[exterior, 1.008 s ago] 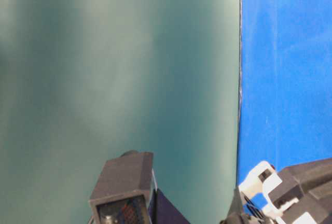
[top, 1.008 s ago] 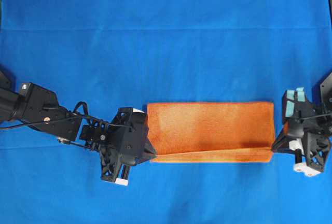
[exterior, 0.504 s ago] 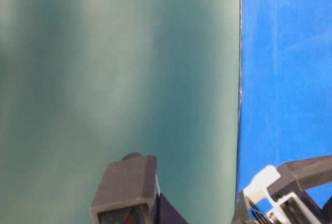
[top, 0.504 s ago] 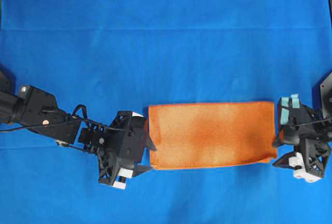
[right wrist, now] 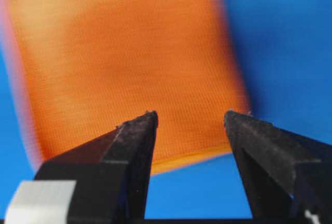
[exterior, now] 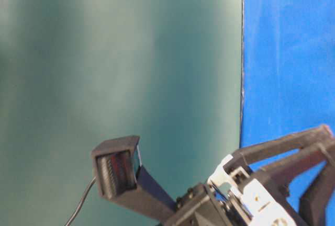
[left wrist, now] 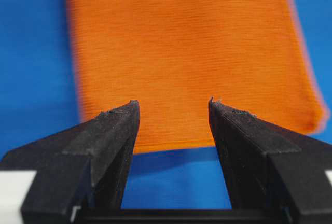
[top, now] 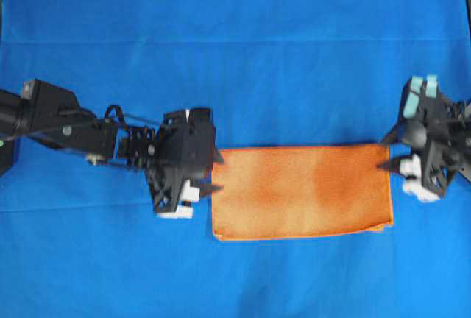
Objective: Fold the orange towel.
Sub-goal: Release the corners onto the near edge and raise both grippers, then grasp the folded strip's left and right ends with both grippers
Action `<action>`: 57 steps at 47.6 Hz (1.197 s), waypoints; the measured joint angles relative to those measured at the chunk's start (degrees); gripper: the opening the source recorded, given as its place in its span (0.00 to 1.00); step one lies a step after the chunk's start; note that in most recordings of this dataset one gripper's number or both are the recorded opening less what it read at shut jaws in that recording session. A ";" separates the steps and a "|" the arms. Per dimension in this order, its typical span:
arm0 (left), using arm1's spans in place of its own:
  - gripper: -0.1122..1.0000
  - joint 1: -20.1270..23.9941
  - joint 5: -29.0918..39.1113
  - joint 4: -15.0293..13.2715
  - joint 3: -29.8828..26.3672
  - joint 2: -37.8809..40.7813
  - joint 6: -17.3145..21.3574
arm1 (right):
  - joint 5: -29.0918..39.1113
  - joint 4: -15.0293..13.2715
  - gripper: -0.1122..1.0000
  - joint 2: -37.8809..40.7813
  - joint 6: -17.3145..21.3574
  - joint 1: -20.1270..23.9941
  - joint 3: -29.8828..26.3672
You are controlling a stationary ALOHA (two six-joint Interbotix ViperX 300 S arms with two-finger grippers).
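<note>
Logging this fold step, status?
Left hand open, empty. Right hand open, empty. Orange towel flat, folded rectangle between them. Nothing in the way.

orange towel (top: 302, 191), blue table cover (top: 235, 60), black hands

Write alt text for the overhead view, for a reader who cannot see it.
An orange towel, folded into a wide rectangle, lies flat on a blue table cover. The left gripper sits open at the towel's left edge and the right gripper sits open at its upper right corner; neither holds the cloth.
</note>
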 measured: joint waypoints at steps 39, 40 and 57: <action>0.52 6.94 -0.97 0.18 1.67 6.15 0.09 | -7.29 -2.46 0.54 16.17 0.26 -3.25 0.18; 0.51 6.86 -0.97 0.18 1.58 6.24 0.00 | -7.29 -2.46 0.51 16.17 0.18 -3.25 0.26; 0.18 5.62 0.00 0.18 0.70 6.68 -0.44 | -7.56 -2.46 0.13 16.17 0.44 -3.25 0.26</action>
